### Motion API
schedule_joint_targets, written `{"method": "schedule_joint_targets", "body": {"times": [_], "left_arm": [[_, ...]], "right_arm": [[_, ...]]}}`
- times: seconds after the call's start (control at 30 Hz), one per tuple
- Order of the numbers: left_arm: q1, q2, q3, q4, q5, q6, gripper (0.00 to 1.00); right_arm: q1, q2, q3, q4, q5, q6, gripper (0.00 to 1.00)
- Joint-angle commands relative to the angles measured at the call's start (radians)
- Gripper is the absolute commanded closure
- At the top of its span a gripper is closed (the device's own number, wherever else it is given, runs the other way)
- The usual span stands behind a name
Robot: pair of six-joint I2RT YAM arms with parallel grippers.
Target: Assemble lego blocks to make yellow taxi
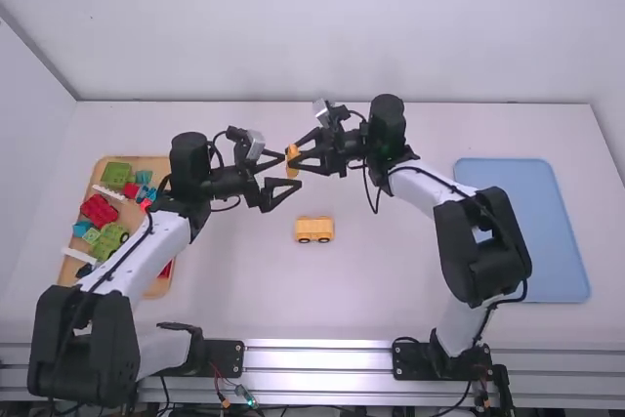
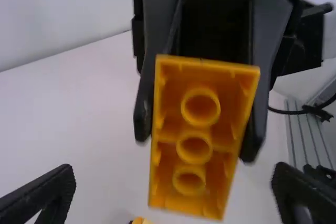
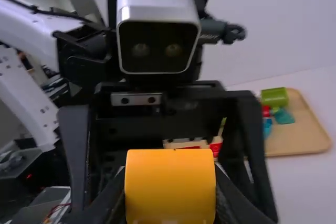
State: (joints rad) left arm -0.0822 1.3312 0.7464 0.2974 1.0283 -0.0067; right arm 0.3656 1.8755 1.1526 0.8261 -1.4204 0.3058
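Observation:
In the high view my right gripper [image 1: 301, 156] is shut on a yellow-orange block [image 1: 292, 161], held up above the table's far half. My left gripper [image 1: 281, 176] faces it from the left, open, its fingers near the block. The block's hollow underside [image 2: 197, 137] with round tubes faces the left wrist camera, in front of my left gripper [image 2: 176, 195]. In the right wrist view the smooth side of the block [image 3: 170, 186] lies between the fingers of my right gripper [image 3: 170, 203]. A yellow wheeled vehicle base [image 1: 313, 229] stands on the table nearer the arm bases.
A wooden tray [image 1: 161, 288] at the left holds several green, red, blue and white pieces, partly behind the left arm. An empty blue tray [image 1: 522, 231] lies at the right, beside the right arm. The back wall rises beyond the table's far edge.

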Motion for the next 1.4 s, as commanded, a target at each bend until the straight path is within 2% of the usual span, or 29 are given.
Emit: {"method": "schedule_joint_targets", "body": {"times": [0.0, 0.17, 0.23, 0.27, 0.37, 0.4, 0.43, 0.5, 0.57, 0.6, 0.7, 0.73, 0.87, 1.03, 1.17, 1.37], "left_arm": [[0.004, -0.001, -0.005, -0.016, -0.076, 0.003, 0.01], [0.004, -0.001, -0.005, -0.029, -0.226, -0.004, 0.01], [0.004, -0.002, -0.005, -0.077, -0.349, -0.005, 0.01], [0.005, -0.002, -0.005, -0.091, -0.358, -0.004, 0.01], [0.004, -0.002, -0.005, -0.126, -0.452, 0.013, 0.01], [0.004, -0.002, -0.005, -0.129, -0.459, 0.035, 0.01], [0.004, -0.002, -0.005, -0.132, -0.46, 0.096, 0.01], [0.004, -0.002, -0.005, -0.134, -0.45, 0.139, 0.01], [0.011, -0.002, -0.005, -0.136, -0.386, 0.223, 0.01], [0.013, -0.002, -0.004, -0.136, -0.378, 0.227, 0.01], [0.028, -0.002, 0.004, -0.14, -0.299, 0.251, 0.01], [0.029, -0.002, 0.005, -0.14, -0.297, 0.251, 0.01], [0.029, -0.002, 0.016, -0.14, -0.295, 0.251, 0.01], [0.026, -0.002, 0.021, -0.14, -0.289, 0.251, 0.01], [0.026, -0.002, 0.021, -0.153, -0.285, 0.256, 0.01], [0.024, -0.002, 0.021, -0.177, -0.284, 0.292, 0.01]], "right_arm": [[-0.029, 0.009, 0.026, -0.005, 0.104, -0.006, 1.0], [-0.079, 0.007, 0.026, -0.137, 0.301, -0.076, 1.0], [-0.1, -0.005, 0.026, -0.273, 0.418, -0.153, 1.0], [-0.103, -0.008, 0.026, -0.296, 0.435, -0.166, 1.0], [-0.117, -0.047, 0.026, -0.507, 0.581, -0.296, 1.0], [-0.117, -0.059, 0.026, -0.56, 0.623, -0.331, 1.0], [-0.114, -0.093, 0.026, -0.685, 0.736, -0.411, 1.0], [-0.106, -0.119, 0.026, -0.767, 0.824, -0.46, 1.0], [-0.077, -0.169, 0.026, -0.929, 1.025, -0.562, 1.0], [-0.071, -0.176, 0.026, -0.952, 1.055, -0.575, 1.0], [-0.003, -0.197, 0.026, -1.176, 1.284, -0.716, 1.0], [0.002, -0.196, 0.026, -1.197, 1.294, -0.733, 1.0], [0.056, -0.18, 0.026, -1.439, 1.336, -0.885, 1.0], [0.099, -0.098, 0.024, -1.532, 1.433, -1.035, 1.0], [0.127, -0.026, 0.024, -1.573, 1.441, -1.165, 1.0], [0.138, 0.071, 0.024, -1.54, 1.492, -1.229, 1.0]]}}
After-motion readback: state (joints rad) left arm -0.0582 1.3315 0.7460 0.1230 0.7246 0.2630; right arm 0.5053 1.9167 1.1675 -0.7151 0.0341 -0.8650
